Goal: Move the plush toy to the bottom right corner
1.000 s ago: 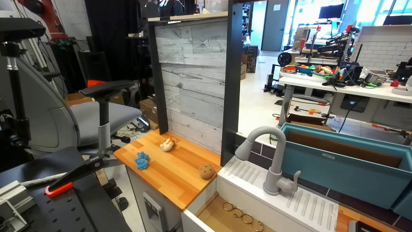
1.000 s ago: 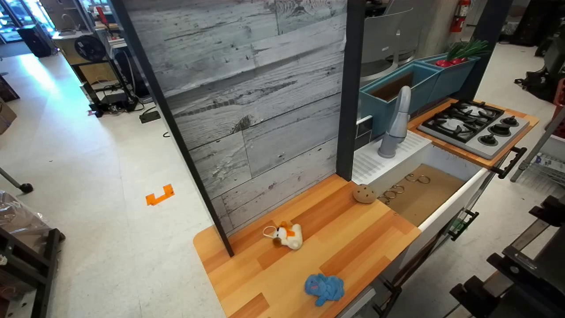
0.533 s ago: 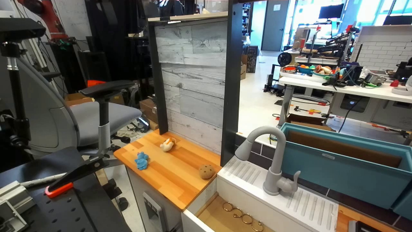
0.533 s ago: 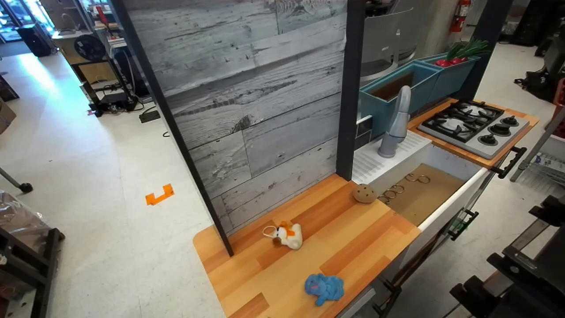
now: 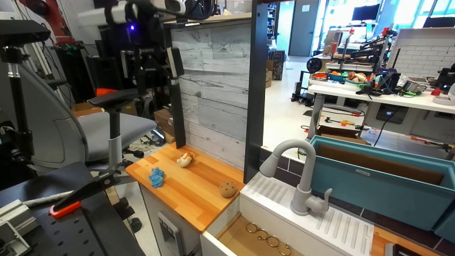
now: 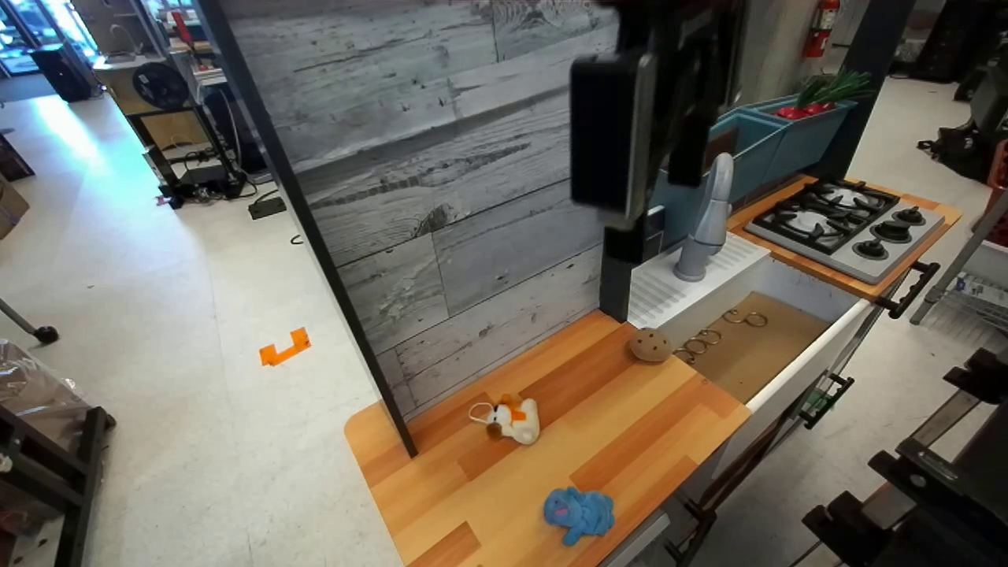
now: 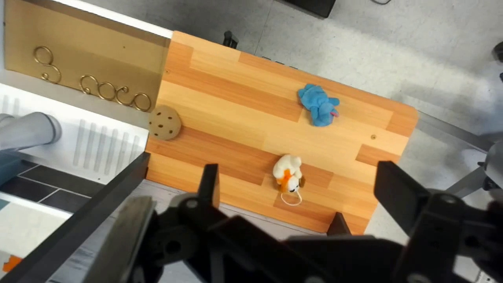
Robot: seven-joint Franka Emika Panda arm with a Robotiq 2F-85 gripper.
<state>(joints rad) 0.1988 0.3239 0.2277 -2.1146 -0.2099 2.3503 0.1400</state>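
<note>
A cream, lumpy plush toy (image 7: 289, 167) with an orange scarf and white loop lies on the wooden countertop (image 7: 251, 122), near the grey wood-look panel. It also shows in both exterior views (image 5: 184, 160) (image 6: 517, 421). A blue plush (image 6: 579, 514) lies at the countertop's long open edge. A tan, round, dark-spotted toy (image 6: 650, 345) sits by the sink. The countertop's bottom right corner (image 5: 202, 224) in an exterior view adjoins the sink unit. My gripper (image 7: 297, 167) is open and empty, high above the countertop; the cream toy appears between its spread fingers. It shows in both exterior views (image 5: 151, 69) (image 6: 654, 150).
The grey panel (image 5: 217, 89) and its black posts (image 5: 255, 89) stand upright along the countertop's back edge. The white sink unit (image 6: 756, 276) with a grey faucet (image 6: 703, 228) adjoins the countertop. Gold rings (image 7: 114, 93) lie in the basin. A stove (image 6: 843, 220) stands beyond.
The arm and gripper have come into both exterior views from above; earlier they were out of view. The toys have not moved.
</note>
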